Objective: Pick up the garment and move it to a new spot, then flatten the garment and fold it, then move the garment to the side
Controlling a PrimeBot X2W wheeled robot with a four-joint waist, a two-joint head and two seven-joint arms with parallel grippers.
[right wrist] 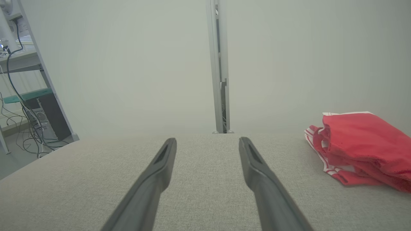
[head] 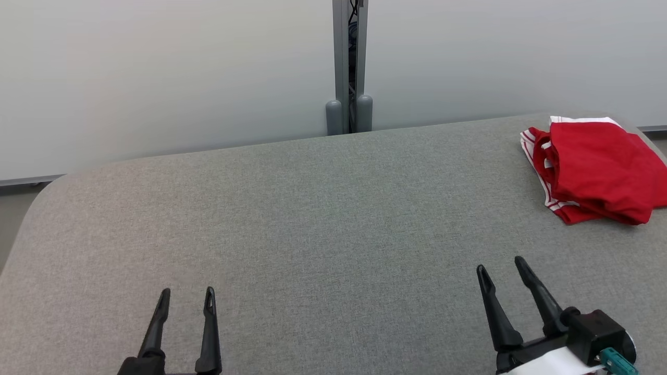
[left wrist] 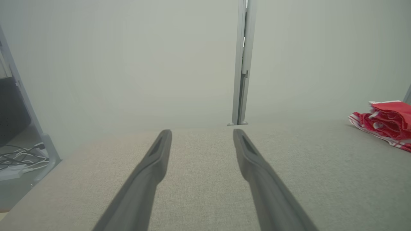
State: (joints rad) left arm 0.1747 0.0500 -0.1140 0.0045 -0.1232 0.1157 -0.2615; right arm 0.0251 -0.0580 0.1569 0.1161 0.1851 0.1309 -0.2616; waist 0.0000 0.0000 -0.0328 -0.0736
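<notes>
Left gripper (head: 185,297) and right gripper (head: 501,266) held low at near edge, fingers apart, empty. Folded red garment (head: 599,169) set far right on grey surface (head: 312,219). Task judged complete; nothing further called for.

Left gripper (head: 186,298): two long, slim black fingers tapering to pointed tips, each tip with a narrow slot. Right gripper (head: 501,272): same black slotted fingers (right wrist: 257,166) on a black base, with a boxy black block, white casing below and a small teal connector.
</notes>
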